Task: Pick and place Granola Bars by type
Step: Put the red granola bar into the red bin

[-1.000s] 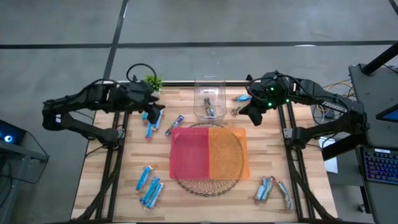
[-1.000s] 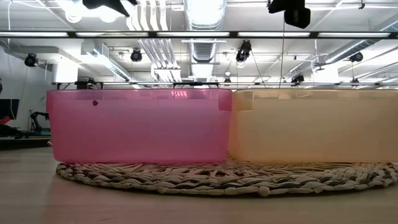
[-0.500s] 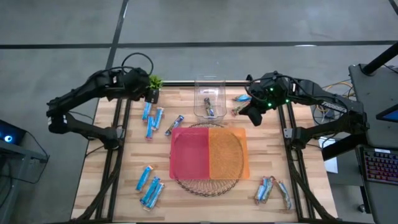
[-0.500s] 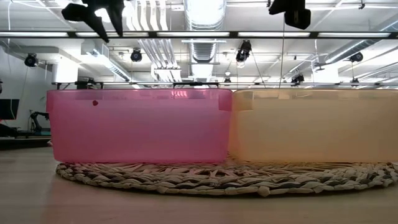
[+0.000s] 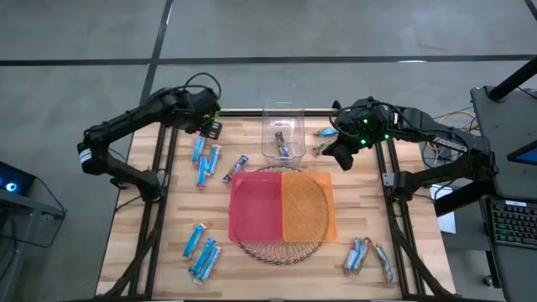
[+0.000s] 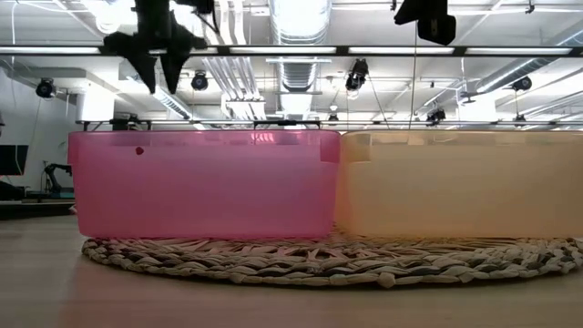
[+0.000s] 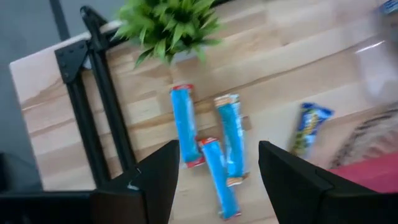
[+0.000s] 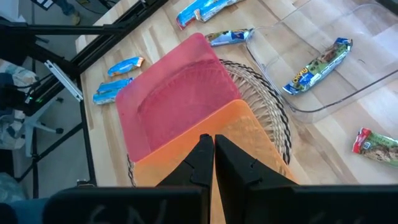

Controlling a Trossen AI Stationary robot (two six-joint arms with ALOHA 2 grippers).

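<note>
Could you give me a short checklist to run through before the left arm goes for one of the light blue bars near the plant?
1. Left gripper open and empty: ok, its fingers stand apart with nothing between them.
2. Target in sight: ok, three light blue bars lie below it on the table.
3. Bars separated enough for a clean pick: not ok, they lie close, seemingly touching.
4. Plant clear of the path: cannot tell, it stands right beside them.
5. Pink bin and orange bin free to receive: ok, both look empty.
6. Right gripper out of the way: ok, shut, across the table.
</note>
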